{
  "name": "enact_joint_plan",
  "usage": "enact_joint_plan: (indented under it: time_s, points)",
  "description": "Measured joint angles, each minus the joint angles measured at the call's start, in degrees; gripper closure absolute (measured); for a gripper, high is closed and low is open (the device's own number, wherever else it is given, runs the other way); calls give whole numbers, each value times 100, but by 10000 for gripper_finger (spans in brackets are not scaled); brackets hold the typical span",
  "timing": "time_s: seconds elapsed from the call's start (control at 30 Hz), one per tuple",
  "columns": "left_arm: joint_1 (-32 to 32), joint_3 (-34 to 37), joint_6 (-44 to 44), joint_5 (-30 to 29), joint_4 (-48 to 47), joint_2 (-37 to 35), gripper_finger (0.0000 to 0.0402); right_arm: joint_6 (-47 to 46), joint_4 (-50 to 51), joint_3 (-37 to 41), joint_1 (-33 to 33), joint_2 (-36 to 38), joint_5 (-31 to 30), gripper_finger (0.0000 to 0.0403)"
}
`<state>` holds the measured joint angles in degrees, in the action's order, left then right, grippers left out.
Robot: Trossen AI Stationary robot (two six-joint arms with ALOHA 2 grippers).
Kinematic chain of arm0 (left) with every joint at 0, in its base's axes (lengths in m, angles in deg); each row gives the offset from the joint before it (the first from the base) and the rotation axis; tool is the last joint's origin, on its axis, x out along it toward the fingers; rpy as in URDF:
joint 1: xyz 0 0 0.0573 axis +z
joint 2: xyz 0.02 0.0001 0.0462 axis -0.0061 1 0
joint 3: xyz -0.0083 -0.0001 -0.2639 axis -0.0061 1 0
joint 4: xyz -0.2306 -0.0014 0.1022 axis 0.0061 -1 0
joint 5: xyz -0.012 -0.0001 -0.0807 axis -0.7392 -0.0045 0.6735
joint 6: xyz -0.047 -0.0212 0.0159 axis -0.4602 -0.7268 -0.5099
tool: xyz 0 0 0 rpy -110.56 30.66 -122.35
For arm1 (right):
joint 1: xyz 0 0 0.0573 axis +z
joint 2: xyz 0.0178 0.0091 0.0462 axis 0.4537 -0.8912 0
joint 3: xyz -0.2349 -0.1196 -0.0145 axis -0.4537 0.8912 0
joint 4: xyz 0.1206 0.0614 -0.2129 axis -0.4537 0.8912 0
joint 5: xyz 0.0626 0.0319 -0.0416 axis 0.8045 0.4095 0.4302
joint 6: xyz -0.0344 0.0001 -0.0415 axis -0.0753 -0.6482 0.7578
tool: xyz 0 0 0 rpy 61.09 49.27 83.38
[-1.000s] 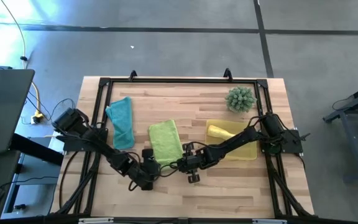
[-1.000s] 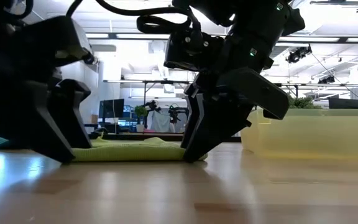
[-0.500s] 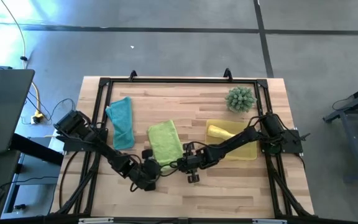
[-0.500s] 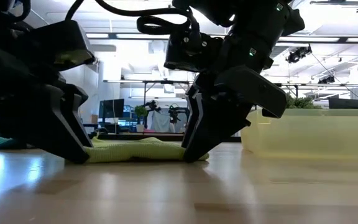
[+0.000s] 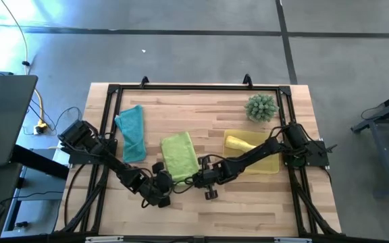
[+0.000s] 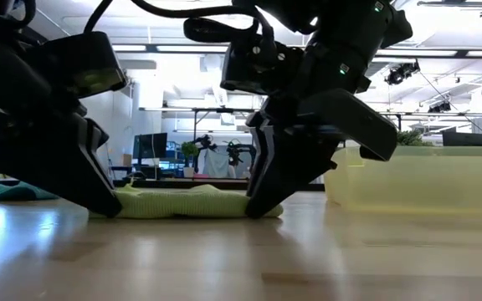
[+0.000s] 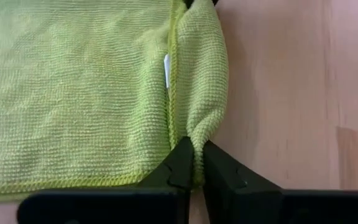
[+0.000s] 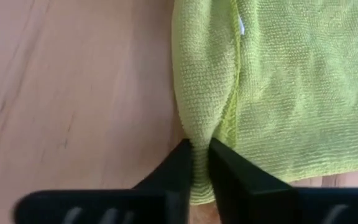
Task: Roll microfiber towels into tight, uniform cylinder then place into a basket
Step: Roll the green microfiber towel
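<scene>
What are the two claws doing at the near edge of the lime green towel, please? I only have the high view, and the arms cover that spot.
Observer: The left wrist view shows the left claw shut on a pinched fold at the edge of the lime green towel.
Operator: Thank you. Is the right one gripping as well?
Observer: Yes. In the right wrist view, the right claw is shut on a similar fold of the same edge.
Operator: Is the towel raised off the table yet?
Observer: Not that I can see. In the low view it lies low on the table between both claws, and no roll has formed.
</scene>
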<state>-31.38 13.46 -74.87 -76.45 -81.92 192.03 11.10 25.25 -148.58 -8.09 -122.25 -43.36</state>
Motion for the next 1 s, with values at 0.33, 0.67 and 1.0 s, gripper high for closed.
enact_joint_plan:
  time_s: [0.33,0.67,1.0]
  points:
    - [-28,33,-390,458,-9,-347,390,-302,198,-244,-246,-14,1160,400]
    - [-43,27,-1996,865,-16,-549,390,-1343,98,-439,-876,-52,3674,402]
    - [-40,23,-3588,801,-194,-560,390,-2088,49,-411,-1252,-40,3389,402]
